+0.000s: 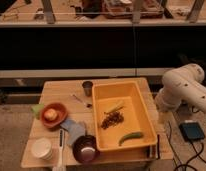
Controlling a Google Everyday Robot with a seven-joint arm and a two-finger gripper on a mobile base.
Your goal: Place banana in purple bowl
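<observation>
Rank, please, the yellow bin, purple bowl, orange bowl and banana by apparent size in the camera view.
1. yellow bin
2. purple bowl and orange bowl: alike, though the purple one sits nearer the camera
3. banana
The end effector hangs just right of the bin.

Looks like a robot test lab: white robot arm (183, 85) beside a wooden bench (58, 92), black box (192, 131) and cable (198, 148) on the concrete floor (11, 130).

Banana (115, 107) down in the yellow tub (146, 117), gripper (161, 118) out wide!
On the bench (58, 92), the banana lies mid-tub with the grape cluster (112, 120) just at its 6 o'clock. The purple bowl (86, 148) sits off the tub's 7 o'clock corner. The gripper hangs at the bench's 3 o'clock edge, jaws apart, nothing in them.
</observation>
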